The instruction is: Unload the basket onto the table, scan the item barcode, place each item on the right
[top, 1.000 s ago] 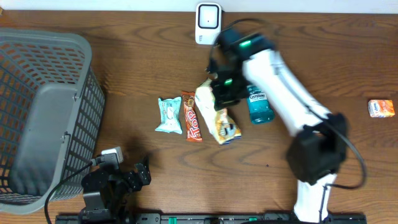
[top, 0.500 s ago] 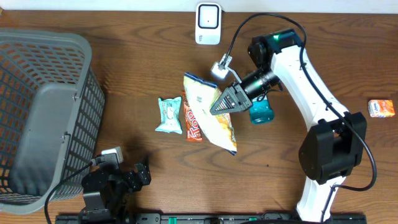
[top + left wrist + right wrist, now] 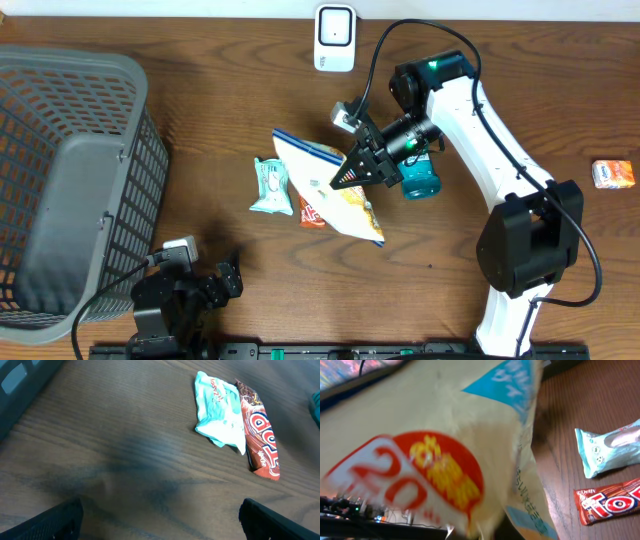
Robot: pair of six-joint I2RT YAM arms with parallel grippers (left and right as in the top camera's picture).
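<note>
A cream chip bag (image 3: 322, 180) with a red and yellow badge hangs tilted above the table's middle. My right gripper (image 3: 348, 177) is shut on its right edge. The bag (image 3: 430, 445) fills most of the right wrist view and hides the fingers there. No barcode shows on it. The white scanner (image 3: 335, 38) stands at the far edge, well apart from the bag. My left gripper (image 3: 162, 527) rests open low over bare wood at the near left (image 3: 212, 285), with nothing between its fingers.
A teal snack packet (image 3: 271, 186) and a red bar (image 3: 311, 212) lie beside and partly under the bag. A teal mouthwash bottle (image 3: 421, 180) sits behind the right arm. A grey basket (image 3: 70, 190) stands at the left, and an orange box (image 3: 612, 173) at the far right.
The right arm has lifted the chip bag off the table and swung it left, tilting it over the red bar. The left arm has not moved.
</note>
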